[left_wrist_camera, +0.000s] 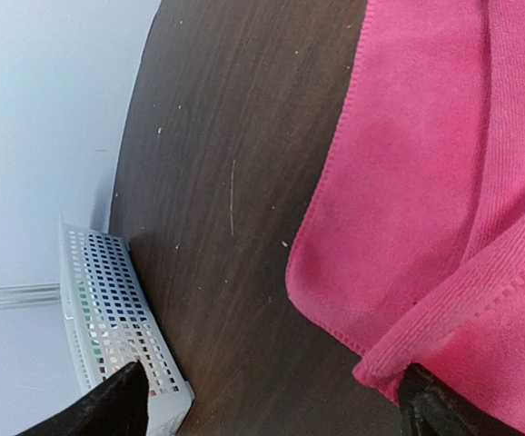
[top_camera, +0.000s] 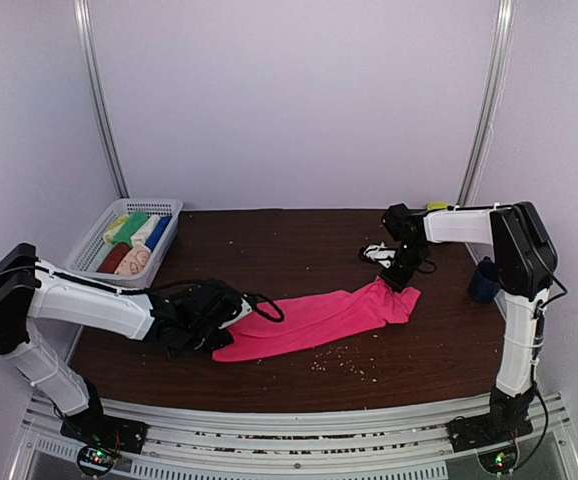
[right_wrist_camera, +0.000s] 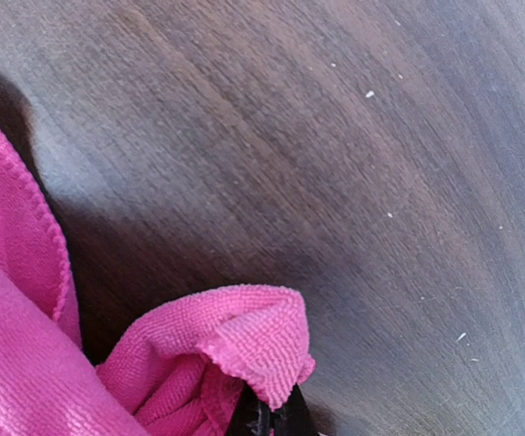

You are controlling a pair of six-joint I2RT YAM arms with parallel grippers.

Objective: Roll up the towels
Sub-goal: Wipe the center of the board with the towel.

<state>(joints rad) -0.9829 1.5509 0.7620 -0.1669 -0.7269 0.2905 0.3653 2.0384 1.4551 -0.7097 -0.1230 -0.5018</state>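
Nearest the arm bases at the bottom of the top view, pale specks (top_camera: 344,360) lay scattered on the dark worktop (top_camera: 289,250), just below the pink towel (top_camera: 314,320). The towel was stretched into a long, loosely folded band running from lower centre up toward right of centre, and it lay flat on the wood except at its right end. At its lower-left end the left end effector (top_camera: 227,322) stood with its jaws spread fully wide and nothing between them. In its wrist view one dark finger (left_wrist_camera: 108,407) showed at bottom left near the basket and the other at bottom right against the cloth's rounded corner, so it seemed posed to take that end rather than holding it. Farther up and to the right, the right end effector (top_camera: 401,278) was clamped tight on a bunched corner of the towel. Its wrist view showed the fold pinched at the fingertips and seemingly raised a little off the wood. That grip probably served to draw the cloth out long and anchor one end, so a roll could begin from the other. A dark blue cup (top_camera: 484,280) stood by the right edge. Beyond, at upper left, the white mesh basket (top_camera: 139,275) held several rolled towels (top_camera: 134,238), green, blue, cream and brownish among them, apparently kept out of the working area.
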